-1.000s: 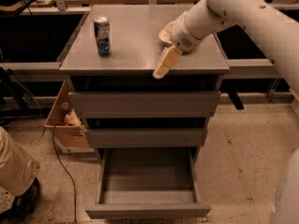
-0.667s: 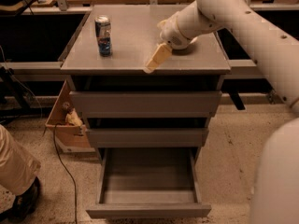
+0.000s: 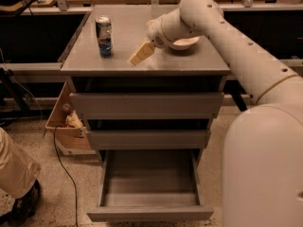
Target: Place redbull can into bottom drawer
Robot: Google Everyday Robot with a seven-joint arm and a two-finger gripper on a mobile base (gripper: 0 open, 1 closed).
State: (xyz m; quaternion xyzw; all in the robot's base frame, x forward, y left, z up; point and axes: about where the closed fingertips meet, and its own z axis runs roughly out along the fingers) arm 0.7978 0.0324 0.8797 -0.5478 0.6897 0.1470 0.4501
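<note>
The redbull can (image 3: 104, 37) stands upright on the grey cabinet top (image 3: 142, 67), at its left side. My gripper (image 3: 141, 55) hangs low over the cabinet top, a short way to the right of the can and slightly nearer the front edge, apart from it and holding nothing. The bottom drawer (image 3: 149, 214) is pulled out below, and its tray shows nothing inside. The two drawers above it are shut.
A white bowl (image 3: 188, 43) sits on the cabinet top behind my arm. A cardboard box (image 3: 64, 126) with items stands on the floor left of the cabinet. A person's leg and shoe (image 3: 16, 183) are at the lower left, with a cable (image 3: 61, 164) nearby.
My gripper has moved left across the cabinet top, closer to the can. The can and the drawers have not moved.
</note>
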